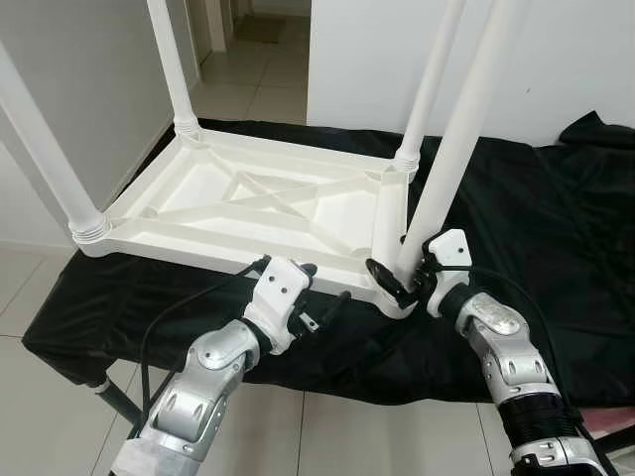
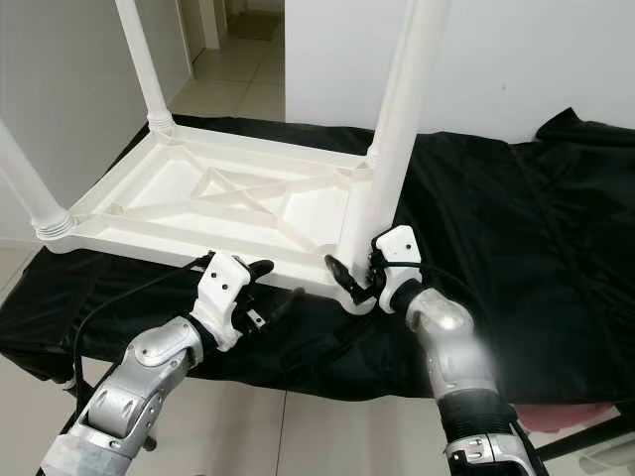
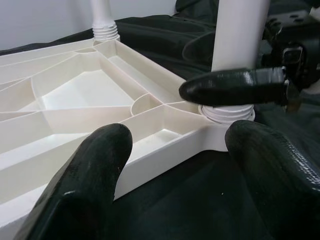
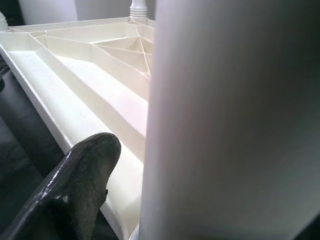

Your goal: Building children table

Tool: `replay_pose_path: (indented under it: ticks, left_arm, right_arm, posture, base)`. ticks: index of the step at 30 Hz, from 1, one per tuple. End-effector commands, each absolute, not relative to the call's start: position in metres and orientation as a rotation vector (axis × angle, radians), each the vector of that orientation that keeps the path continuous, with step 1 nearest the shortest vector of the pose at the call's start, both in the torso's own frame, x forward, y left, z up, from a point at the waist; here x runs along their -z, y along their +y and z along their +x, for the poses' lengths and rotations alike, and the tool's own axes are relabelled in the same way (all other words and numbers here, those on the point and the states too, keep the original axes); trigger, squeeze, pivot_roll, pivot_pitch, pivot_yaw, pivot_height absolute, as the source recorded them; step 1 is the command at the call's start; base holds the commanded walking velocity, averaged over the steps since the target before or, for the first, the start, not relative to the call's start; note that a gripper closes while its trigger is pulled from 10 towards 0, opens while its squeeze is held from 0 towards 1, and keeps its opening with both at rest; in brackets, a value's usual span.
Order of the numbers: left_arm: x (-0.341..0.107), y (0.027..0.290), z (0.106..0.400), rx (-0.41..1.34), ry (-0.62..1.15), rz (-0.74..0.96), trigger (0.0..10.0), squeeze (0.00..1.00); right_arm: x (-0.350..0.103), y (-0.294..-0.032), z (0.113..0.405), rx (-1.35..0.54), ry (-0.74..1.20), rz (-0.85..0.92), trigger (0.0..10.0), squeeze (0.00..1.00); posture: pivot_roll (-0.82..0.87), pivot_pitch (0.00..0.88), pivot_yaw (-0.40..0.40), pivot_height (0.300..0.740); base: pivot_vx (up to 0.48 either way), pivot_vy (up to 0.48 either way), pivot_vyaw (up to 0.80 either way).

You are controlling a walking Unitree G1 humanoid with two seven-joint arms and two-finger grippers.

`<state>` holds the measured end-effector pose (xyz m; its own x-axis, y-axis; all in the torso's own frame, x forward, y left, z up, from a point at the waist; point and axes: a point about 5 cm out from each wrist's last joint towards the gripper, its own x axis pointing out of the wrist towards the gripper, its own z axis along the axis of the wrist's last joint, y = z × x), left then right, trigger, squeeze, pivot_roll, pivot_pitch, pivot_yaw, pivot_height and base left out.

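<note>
Children's table top [image 1: 248,203] upside down on black-draped table [image 1: 556,228], three legs seated. Right gripper [image 1: 402,280] clamps fourth leg [image 1: 451,169] at near corner socket; left gripper [image 1: 316,288] open beside edge. Next likely: press leg fully home.

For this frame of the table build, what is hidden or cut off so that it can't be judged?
- Tops of the four white legs: cut off by the upper or left edge in both eye views.
- Whether the near-right leg is fully seated in its corner socket: the right gripper covers the joint in the eye views.
- Right gripper's second finger: the leg blocks it in the right wrist view.
- What supports the black cloth: draped over, hidden.
</note>
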<state>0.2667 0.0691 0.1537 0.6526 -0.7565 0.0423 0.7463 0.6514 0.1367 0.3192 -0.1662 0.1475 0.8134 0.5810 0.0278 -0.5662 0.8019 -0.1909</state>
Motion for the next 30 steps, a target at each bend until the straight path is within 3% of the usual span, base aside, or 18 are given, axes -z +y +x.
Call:
replay_pose_path:
  ticks: [1,15,16,18,19,26,27,28,30]
  left_arm:
    - [-0.1542,0.0711,0.2667,0.838,-0.089,0.118,10.0,0.00]
    - [-0.1518,0.0758,0.2633,0.842,-0.070,0.127,10.0,0.00]
    - [-0.1514,0.0756,0.2634,0.842,-0.070,0.127,10.0,0.00]
    - [-0.1508,0.0750,0.2636,0.842,-0.068,0.131,10.0,0.00]
    - [-0.1508,0.0750,0.2639,0.841,-0.068,0.131,10.0,0.00]
    - [-0.1504,0.0755,0.2649,0.837,-0.068,0.130,10.0,0.00]
    - [-0.1502,0.0755,0.2649,0.836,-0.068,0.130,10.0,0.00]
    - [-0.1499,0.0754,0.2649,0.836,-0.067,0.131,10.0,0.00]
    - [-0.1493,0.0751,0.2644,0.838,-0.066,0.131,10.0,0.00]
  right_arm:
    - [-0.1477,-0.1652,0.3199,-0.639,-0.091,-0.174,10.0,0.00]
    - [-0.1472,-0.1662,0.3216,-0.644,-0.098,-0.159,10.0,0.00]
    - [-0.1474,-0.1652,0.3213,-0.642,-0.100,-0.155,3.7,0.00]
    - [-0.1473,-0.1640,0.3204,-0.644,-0.107,-0.147,1.6,0.00]
    - [-0.1468,-0.1637,0.3200,-0.641,-0.107,-0.142,0.0,0.00]
    - [-0.1435,-0.1628,0.3175,-0.628,-0.103,-0.126,0.0,0.00]
    - [-0.1434,-0.1629,0.3166,-0.614,-0.106,-0.120,1.2,0.00]
    - [-0.1433,-0.1627,0.3149,-0.593,-0.106,-0.114,10.0,0.00]
    - [-0.1430,-0.1620,0.3117,-0.563,-0.108,-0.099,10.0,0.00]
  posture:
    - [0.03,0.105,0.018,0.740]
    - [0.04,0.095,0.020,0.740]
    - [0.04,0.089,0.016,0.740]
    - [0.04,0.077,0.012,0.740]
    - [0.04,0.074,0.009,0.740]
    - [0.05,0.060,-0.003,0.740]
    - [0.04,0.057,-0.008,0.740]
    - [0.04,0.056,-0.007,0.740]
    - [0.04,0.055,-0.010,0.740]
  base:
    - [0.000,0.000,0.00]
    - [0.000,0.000,0.00]
    - [0.000,0.000,0.00]
    - [0.000,0.000,0.00]
    - [0.000,0.000,0.00]
    - [0.000,0.000,0.00]
    - [0.000,0.000,0.00]
    - [0.000,0.000,0.00]
    - [0.000,0.000,0.00]
